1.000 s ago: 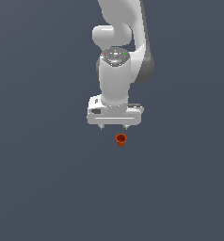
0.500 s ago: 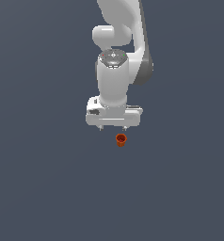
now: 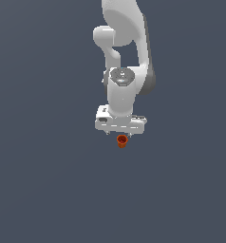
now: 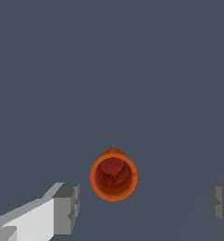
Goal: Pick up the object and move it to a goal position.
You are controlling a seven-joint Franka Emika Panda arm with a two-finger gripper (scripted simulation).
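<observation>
Object (image 4: 113, 176), orange-red cup, sits upright on grey floor (image 4: 132, 70), between 2 fingers (image 4: 66, 207), nearer one than other, untouched. Gripper (image 3: 120, 134) spread wide, empty, just above. We judge: centre over rim, descend straight, close gently; cup small, tips easily.

You see the object (image 3: 122, 140) as an orange-red cup with a brighter orange rim, and in the wrist view (image 4: 113, 176) its hollow centre is a darker, mottled red. Your arm (image 3: 127, 57) is plain white with grey shading along one side and a grey disc on the wrist joint, and the gripper (image 3: 120, 133) body is white, while its fingertips (image 4: 67, 208) show grey. The floor (image 3: 43, 180) around them is a flat, unpatterned dark slate blue-grey.
</observation>
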